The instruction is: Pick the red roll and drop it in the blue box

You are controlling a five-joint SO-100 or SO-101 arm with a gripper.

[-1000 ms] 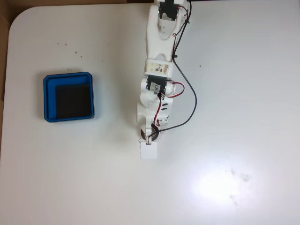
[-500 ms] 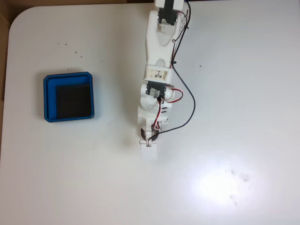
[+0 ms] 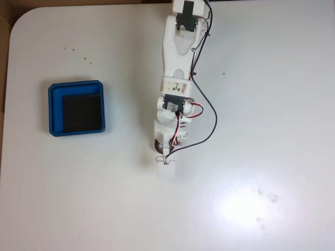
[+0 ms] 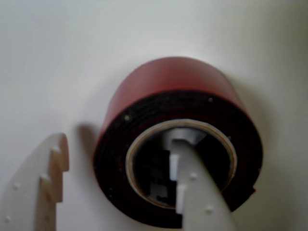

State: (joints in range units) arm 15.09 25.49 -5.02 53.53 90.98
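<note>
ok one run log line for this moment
stage: grasp setup | gripper: open, one finger inside core, other outside | dark red tape roll: flat on white table | blue plastic box: empty

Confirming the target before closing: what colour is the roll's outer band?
Dark brownish-red, over a black edge and pale core; the round tape roll shows best in the wrist view.

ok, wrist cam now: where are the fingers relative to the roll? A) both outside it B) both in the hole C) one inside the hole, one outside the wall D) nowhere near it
C: in the wrist view one finger reaches into the hole of the red roll, while the other finger sits outside its wall with a gap; gripper open.
</note>
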